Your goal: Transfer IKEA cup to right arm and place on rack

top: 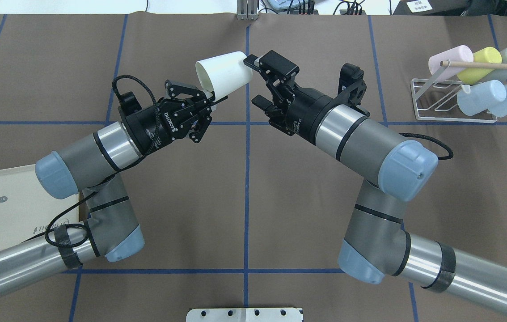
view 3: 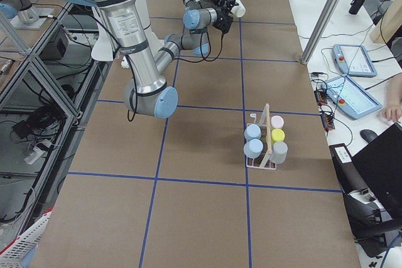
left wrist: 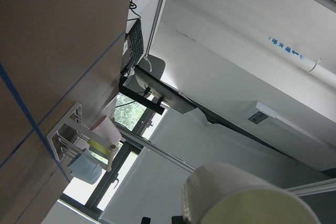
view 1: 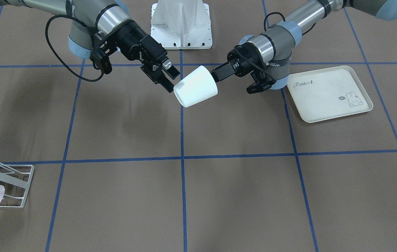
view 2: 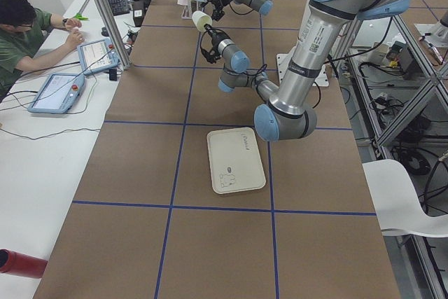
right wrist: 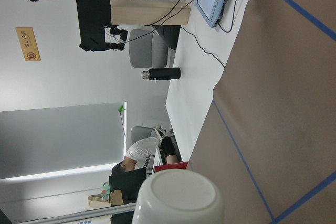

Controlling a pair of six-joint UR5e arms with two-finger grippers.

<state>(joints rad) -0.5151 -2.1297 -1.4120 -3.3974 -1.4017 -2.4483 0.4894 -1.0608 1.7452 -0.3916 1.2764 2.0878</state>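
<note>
above the middle of the brown table, as i see it from my remote station, the left arm and the right arm reach toward each other. the cream rabbit tray lies on the left arm's side. the white wire rack, at the table's far right, carries five pastel cups. the white ikea cup hangs tilted in the air, well apart from the rack. the left gripper pinches its rim, one finger inside the mouth. the right gripper is spread wide at the cup's closed base, clasping nothing.
</note>
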